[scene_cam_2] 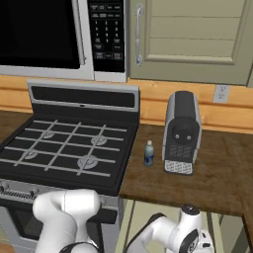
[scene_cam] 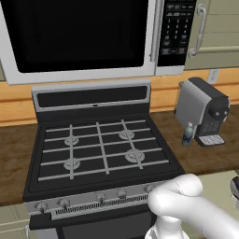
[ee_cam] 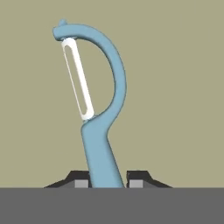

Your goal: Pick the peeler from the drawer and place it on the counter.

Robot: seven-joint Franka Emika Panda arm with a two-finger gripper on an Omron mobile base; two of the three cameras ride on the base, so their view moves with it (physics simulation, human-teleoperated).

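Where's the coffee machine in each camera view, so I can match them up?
Left base view: the coffee machine stands at the right edge, on the counter right of the stove.
Right base view: the coffee machine is right of centre, below the cabinet door.
Hand view: faces the peeler in the drawer.
Shared landmark: the small blue bottle just left of the machine.
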